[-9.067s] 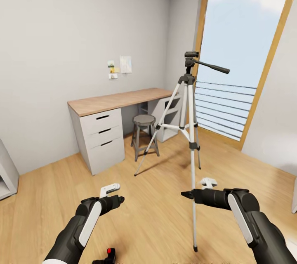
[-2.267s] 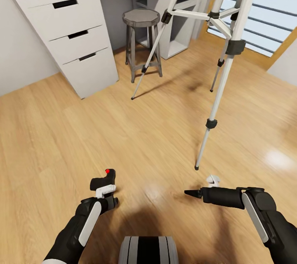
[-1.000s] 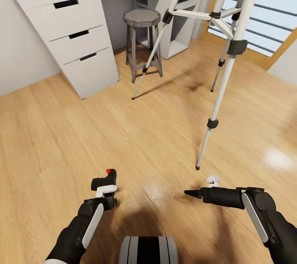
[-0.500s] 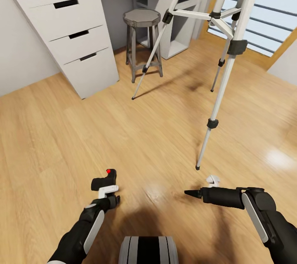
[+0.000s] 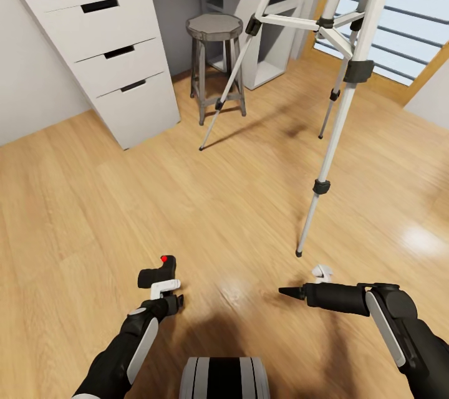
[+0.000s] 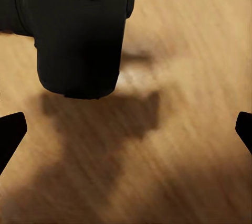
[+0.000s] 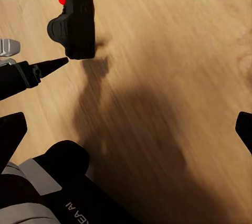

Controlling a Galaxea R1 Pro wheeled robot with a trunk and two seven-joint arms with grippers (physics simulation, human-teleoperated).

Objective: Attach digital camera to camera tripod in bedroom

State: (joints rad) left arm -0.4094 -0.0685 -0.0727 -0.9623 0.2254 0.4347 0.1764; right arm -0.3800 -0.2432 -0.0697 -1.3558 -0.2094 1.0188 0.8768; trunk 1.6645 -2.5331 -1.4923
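Observation:
The digital camera (image 5: 158,272), a small black box with a red dot on top, stands on the wood floor. My left gripper (image 5: 164,290) hovers just behind it, open, with nothing between its fingers. Along the left wrist view the camera (image 6: 79,30) sits ahead of the gripper (image 6: 126,132), whose dark fingertips (image 6: 10,135) are spread wide. The right wrist view shows the camera (image 7: 74,24) beside the left gripper (image 7: 31,57). My right gripper (image 5: 304,282) is open, low over the floor near the foot of the tripod's near leg. The camera tripod (image 5: 332,137) rises silver-white; its head is out of view.
A grey octagonal stool (image 5: 214,28) stands between the white drawer unit (image 5: 106,56) of the wood-topped desk and a tripod leg. The barred window (image 5: 405,19) is at the back right. My own base (image 5: 224,377) shows at the bottom centre.
Over the last second my left forearm has drawn slightly back and rightward, its gripper staying just behind the camera. The camera, tripod and right arm have not moved.

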